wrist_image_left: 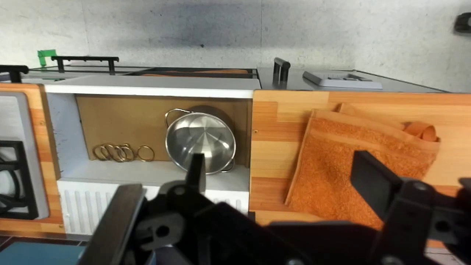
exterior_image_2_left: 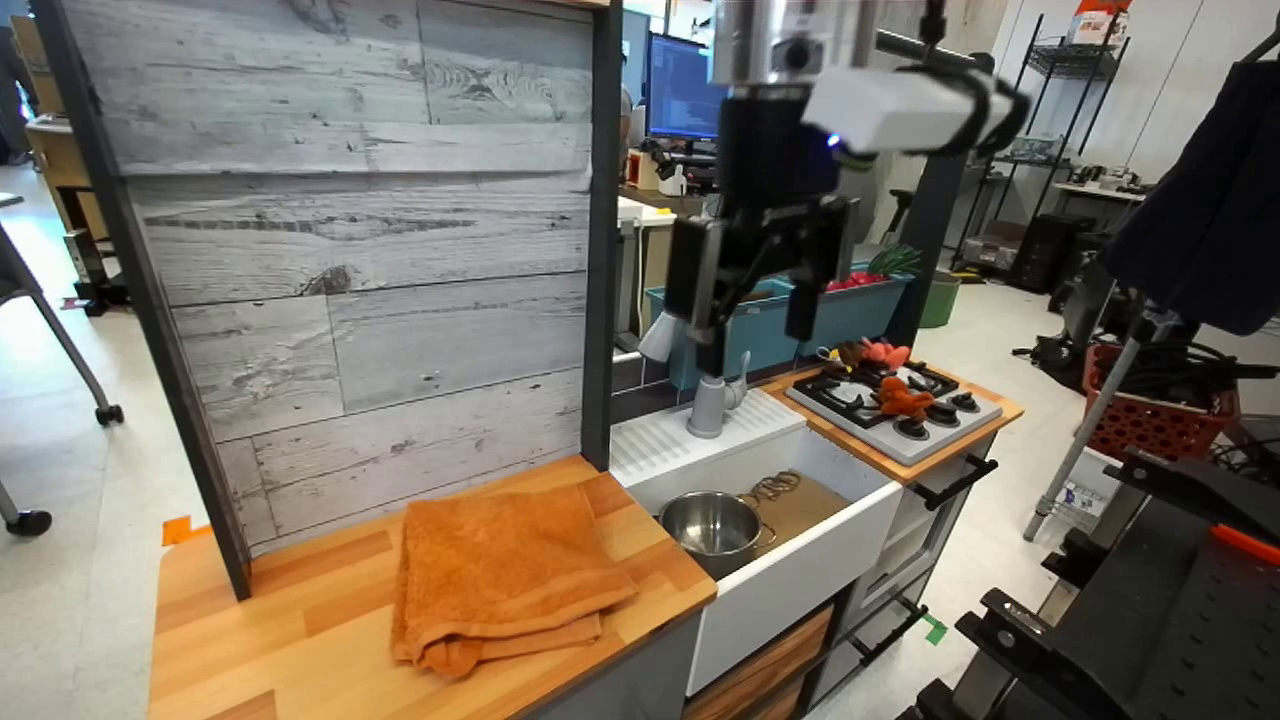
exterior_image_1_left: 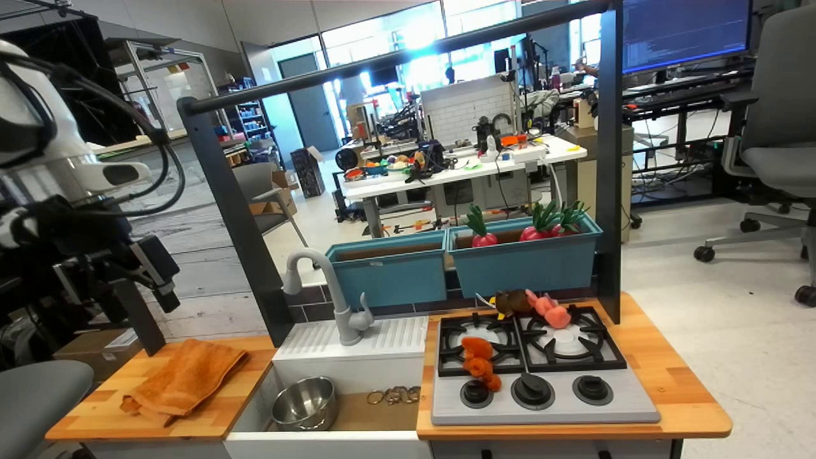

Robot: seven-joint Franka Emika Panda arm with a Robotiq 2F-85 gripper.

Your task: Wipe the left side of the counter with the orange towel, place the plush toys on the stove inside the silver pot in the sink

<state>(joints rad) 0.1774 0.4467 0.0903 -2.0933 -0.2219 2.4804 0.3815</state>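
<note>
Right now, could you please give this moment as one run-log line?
pincer: open, empty; orange towel: on counter; silver pot: in sink; plush toys: on stove

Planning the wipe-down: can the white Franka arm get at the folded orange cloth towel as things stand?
Probably yes: the black two-fingered pincer is open and empty, and nothing visible covers the towel on the light wooden countertop. It would likely need lowering.
</note>
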